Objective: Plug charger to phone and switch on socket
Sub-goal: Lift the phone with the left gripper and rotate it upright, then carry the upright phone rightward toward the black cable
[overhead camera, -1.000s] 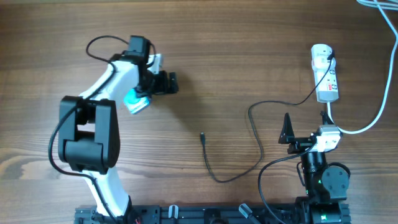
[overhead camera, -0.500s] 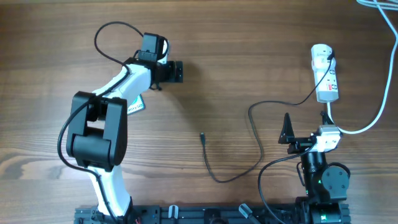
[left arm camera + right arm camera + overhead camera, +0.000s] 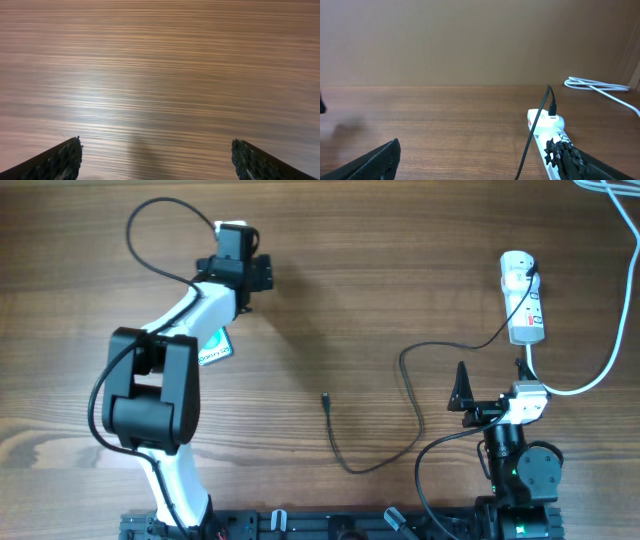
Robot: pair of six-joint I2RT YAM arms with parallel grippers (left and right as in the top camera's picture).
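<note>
Tabletop (image 3: 340, 270) of brown wood, wall (image 3: 470, 40) beyond; left tool (image 3: 155, 144) and right tool (image 3: 472, 147) wide.

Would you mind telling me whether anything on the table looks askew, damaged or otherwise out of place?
Nothing looks damaged or spilled. The phone lies at a slant, mostly hidden beneath the left arm. The charger is in the socket, but its free plug tip lies loose mid-table, well apart from the phone.

Pose: left arm (image 3: 196, 312) stretched forward, elbow bent; left end effector (image 3: 159, 161) jaws spread wide, gripping nothing. The right arm (image 3: 516, 452) is folded near its base; right end effector (image 3: 472, 162) equally wide, empty.
</note>
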